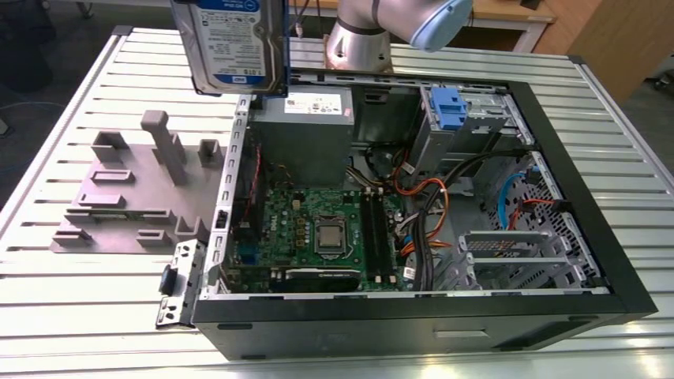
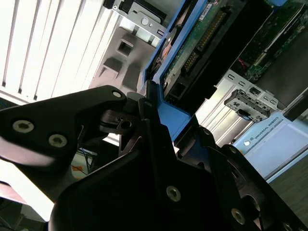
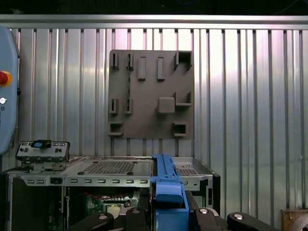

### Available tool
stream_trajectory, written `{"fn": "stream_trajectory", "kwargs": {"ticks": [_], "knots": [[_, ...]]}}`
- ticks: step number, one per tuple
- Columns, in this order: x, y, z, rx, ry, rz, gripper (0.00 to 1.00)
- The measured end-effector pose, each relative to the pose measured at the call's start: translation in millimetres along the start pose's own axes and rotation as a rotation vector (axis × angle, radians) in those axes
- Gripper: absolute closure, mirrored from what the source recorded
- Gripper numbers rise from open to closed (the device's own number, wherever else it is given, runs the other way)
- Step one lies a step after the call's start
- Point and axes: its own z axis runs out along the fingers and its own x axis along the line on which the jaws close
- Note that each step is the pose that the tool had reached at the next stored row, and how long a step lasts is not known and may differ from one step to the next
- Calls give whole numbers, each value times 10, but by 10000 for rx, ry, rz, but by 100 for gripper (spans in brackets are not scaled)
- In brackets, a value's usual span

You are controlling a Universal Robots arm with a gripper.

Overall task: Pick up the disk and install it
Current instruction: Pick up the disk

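The disk (image 1: 232, 43) hangs upright in the air, high above the table between the grey fixture and the open computer case, its white-and-blue label facing the exterior camera. Both wrist views show my gripper (image 3: 168, 211) shut on its blue frame (image 3: 168, 185). In the second wrist view the black fingers (image 2: 144, 139) clamp the blue edge (image 2: 168, 115), and the disk's green circuit board (image 2: 192, 48) runs away from them. The case lies open below the disk, toward the exterior view's right.
The open computer case (image 1: 589, 237) lies on the slatted metal table (image 1: 84, 316), with motherboard (image 1: 316, 229), cables, a grey power supply box (image 1: 305, 134) and a blue clip (image 1: 447, 106) at its drive bay. A grey fixture plate (image 1: 126, 197) with upright posts sits beside the case.
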Motion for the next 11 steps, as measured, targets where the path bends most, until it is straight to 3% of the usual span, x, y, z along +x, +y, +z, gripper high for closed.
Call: {"fn": "stream_trajectory", "kwargs": {"ticks": [7, 11], "knots": [[0, -4, 1, 1, -1, 0, 63], [-1, -53, -1, 0, 0, -1, 63]]}}
